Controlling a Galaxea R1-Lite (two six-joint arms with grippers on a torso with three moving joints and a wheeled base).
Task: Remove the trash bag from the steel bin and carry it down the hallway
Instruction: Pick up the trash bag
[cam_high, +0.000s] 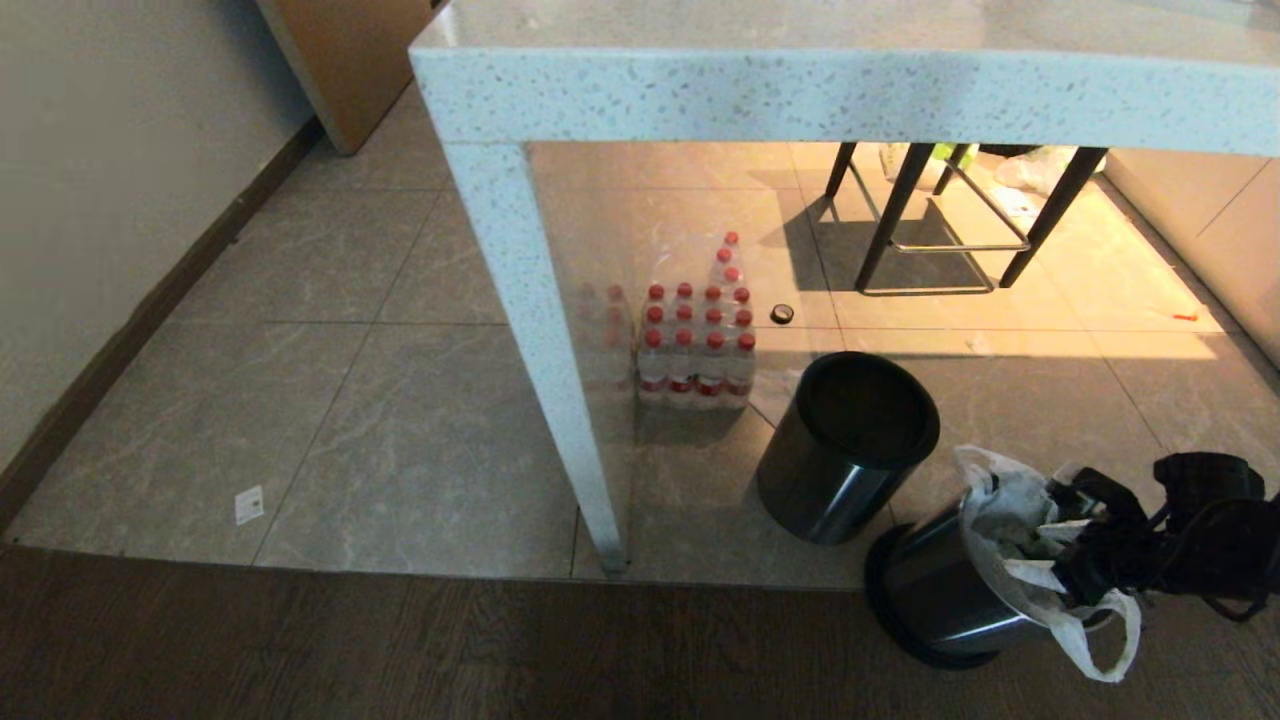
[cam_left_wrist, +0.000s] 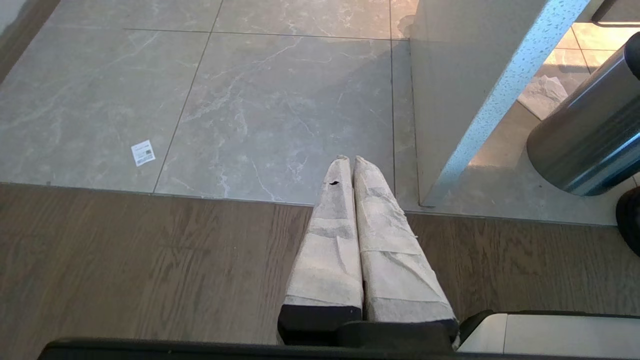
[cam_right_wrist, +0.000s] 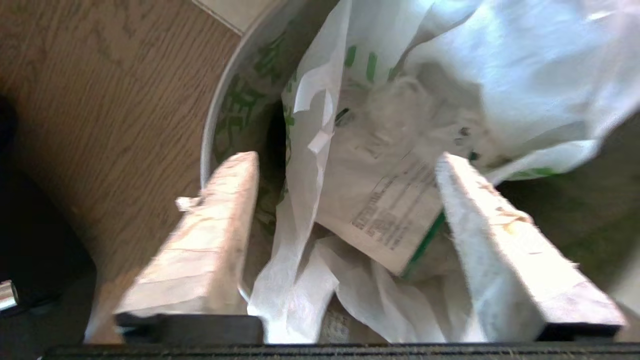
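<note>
The steel bin (cam_high: 935, 595) stands at the lower right on the wood floor. The white trash bag (cam_high: 1010, 520) with green print fills it, and one loop handle (cam_high: 1105, 645) hangs over the rim. My right gripper (cam_high: 1055, 545) reaches into the bin's mouth from the right. In the right wrist view it (cam_right_wrist: 346, 159) is open, with its two padded fingers (cam_right_wrist: 215, 235) wide apart astride the crumpled bag (cam_right_wrist: 450, 65) and a printed paper (cam_right_wrist: 395, 210) inside, just within the bin's rim (cam_right_wrist: 212, 125). My left gripper (cam_left_wrist: 348, 159) hangs shut over the floor.
A darker bin (cam_high: 848, 445) stands just left of the steel one. A speckled table's leg (cam_high: 545, 340) comes down beside a pack of red-capped bottles (cam_high: 700, 345). A stool's black legs (cam_high: 935, 215) stand behind. Grey tiles (cam_high: 330, 400) run along a white wall on the left.
</note>
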